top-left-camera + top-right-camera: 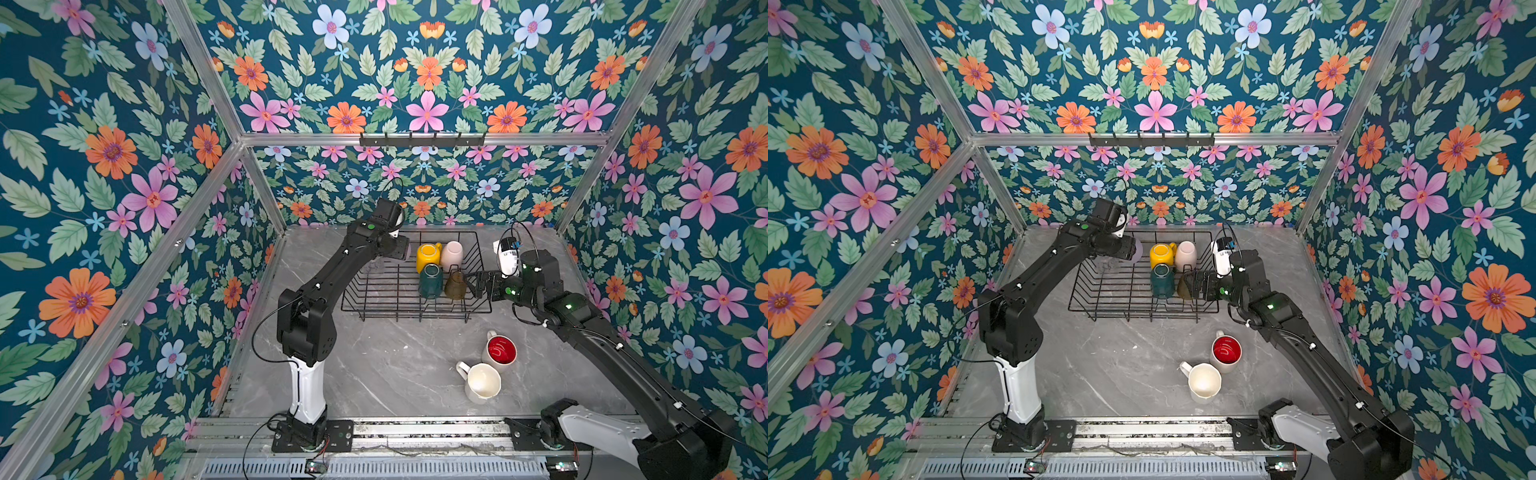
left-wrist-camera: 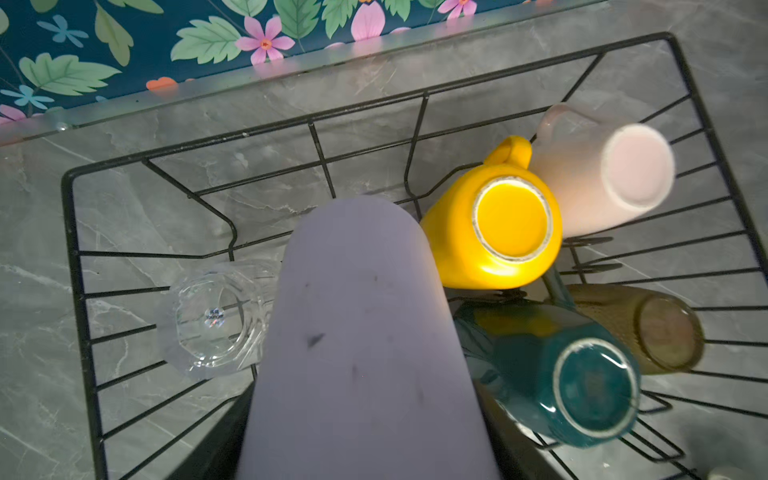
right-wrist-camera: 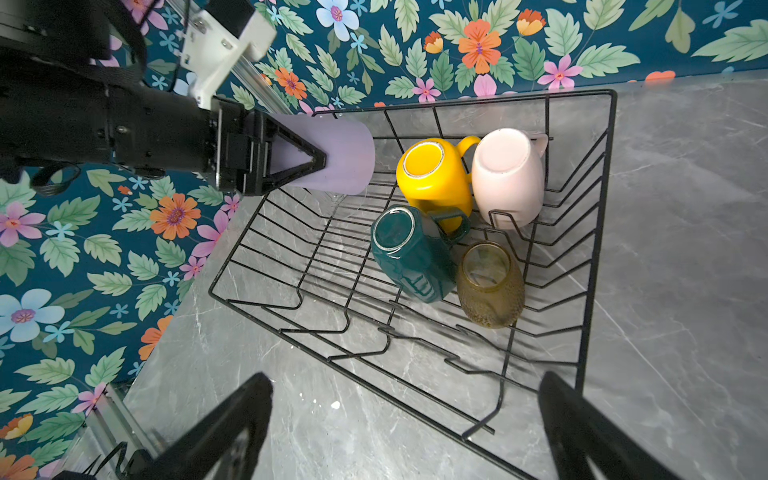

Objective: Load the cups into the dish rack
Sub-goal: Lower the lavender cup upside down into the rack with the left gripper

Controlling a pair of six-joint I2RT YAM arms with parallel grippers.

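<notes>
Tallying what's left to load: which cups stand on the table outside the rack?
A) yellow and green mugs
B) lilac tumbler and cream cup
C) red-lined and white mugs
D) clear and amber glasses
C: the red-lined mug and the white mug stand upright on the table, in front of the rack.

Floral wallpaper (teal, busy) on every side; grey marbled tabletop underneath, evenly lit.
</notes>
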